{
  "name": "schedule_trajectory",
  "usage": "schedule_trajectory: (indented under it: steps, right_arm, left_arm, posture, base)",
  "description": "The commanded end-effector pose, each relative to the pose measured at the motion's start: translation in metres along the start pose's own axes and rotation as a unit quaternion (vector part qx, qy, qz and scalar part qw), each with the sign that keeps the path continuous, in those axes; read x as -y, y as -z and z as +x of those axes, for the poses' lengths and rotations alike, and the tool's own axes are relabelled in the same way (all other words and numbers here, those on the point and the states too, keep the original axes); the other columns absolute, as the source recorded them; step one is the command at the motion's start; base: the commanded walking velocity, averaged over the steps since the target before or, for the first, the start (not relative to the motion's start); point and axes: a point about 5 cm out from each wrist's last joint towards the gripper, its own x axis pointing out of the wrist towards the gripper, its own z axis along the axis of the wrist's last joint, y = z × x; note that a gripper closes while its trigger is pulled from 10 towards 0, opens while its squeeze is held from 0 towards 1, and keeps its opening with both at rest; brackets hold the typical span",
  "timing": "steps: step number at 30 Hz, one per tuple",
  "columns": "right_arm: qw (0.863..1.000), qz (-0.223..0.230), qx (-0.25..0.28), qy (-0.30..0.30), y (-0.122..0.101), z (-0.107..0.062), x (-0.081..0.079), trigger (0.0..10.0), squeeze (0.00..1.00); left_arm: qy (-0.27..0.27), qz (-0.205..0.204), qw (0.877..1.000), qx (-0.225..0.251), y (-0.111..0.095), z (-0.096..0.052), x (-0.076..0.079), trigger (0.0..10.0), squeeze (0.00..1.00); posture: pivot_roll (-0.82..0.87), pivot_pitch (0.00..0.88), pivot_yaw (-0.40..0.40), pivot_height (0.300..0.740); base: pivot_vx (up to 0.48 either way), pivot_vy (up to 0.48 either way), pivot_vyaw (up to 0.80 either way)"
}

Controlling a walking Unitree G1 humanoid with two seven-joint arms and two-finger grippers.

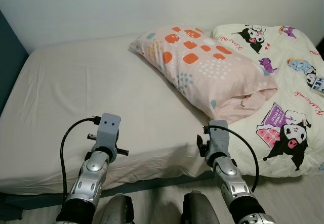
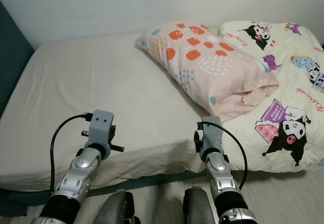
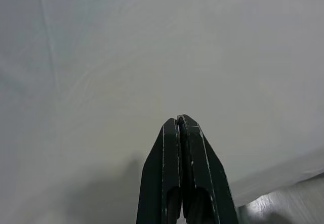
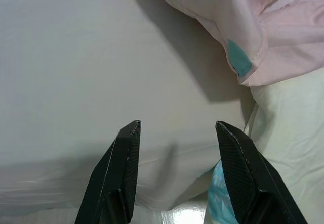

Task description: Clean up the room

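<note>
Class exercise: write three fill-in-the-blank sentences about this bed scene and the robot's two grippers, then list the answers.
1. The pink pillow lies partly on the cartoon-print ____.
2. The left gripper has its jaws ____.
3. The right gripper has its jaws ____ above the sheet.

Answers: blanket; shut; open

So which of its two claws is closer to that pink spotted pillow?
The right. The right gripper hovers open over the sheet just short of the pink pillow and its open end. The left gripper, shut, sits well off over the bare sheet.
</note>
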Motion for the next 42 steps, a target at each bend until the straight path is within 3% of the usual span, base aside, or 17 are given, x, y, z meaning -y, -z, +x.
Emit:
schedule_trajectory:
  steps: [1, 8, 22, 31, 36, 42]
  right_arm:
    - [1.000, 0.010, -0.025, 0.007, 0.010, -0.002, 0.003, 10.0, 0.00]
    - [1.000, 0.013, -0.022, 0.007, 0.009, -0.001, 0.005, 10.0, 0.00]
    - [1.000, 0.017, -0.017, 0.004, 0.008, -0.001, -0.004, 10.0, 0.00]
    - [0.999, 0.018, 0.016, 0.033, -0.012, 0.004, 0.015, 10.0, 0.00]
    - [0.998, 0.024, 0.031, 0.047, -0.028, 0.012, 0.031, 10.0, 0.00]
    - [0.998, 0.009, 0.036, 0.044, -0.044, 0.020, 0.038, 10.0, 0.00]
  left_arm:
    - [-0.004, 0.001, 1.000, -0.019, 0.009, -0.002, -0.004, 10.0, 0.00]
    - [-0.009, 0.000, 1.000, -0.022, 0.011, -0.003, -0.007, 10.0, 0.00]
    - [-0.018, -0.003, 0.999, -0.030, 0.018, -0.009, -0.013, 10.0, 0.00]
    - [0.007, -0.011, 1.000, -0.021, 0.009, 0.002, 0.002, 10.0, 0.00]
    - [0.001, -0.018, 1.000, -0.012, 0.005, 0.004, -0.001, 10.0, 0.00]
    - [-0.007, -0.020, 1.000, -0.012, 0.007, 0.000, -0.006, 10.0, 0.00]
  posture:
    - [0.06, 0.275, 0.003, 0.636]
    - [0.05, 0.266, 0.000, 0.611]
    - [0.05, 0.246, -0.004, 0.611]
    - [0.01, 0.244, 0.047, 0.611]
    - [0.02, 0.250, 0.036, 0.592]
    - [0.02, 0.258, 0.028, 0.578]
  base:
    - [0.000, 0.000, 0.00]
    - [0.000, 0.000, 0.00]
    - [0.000, 0.000, 0.00]
    - [0.000, 0.000, 0.00]
    - [0.000, 0.000, 0.00]
    - [0.000, 0.000, 0.00]
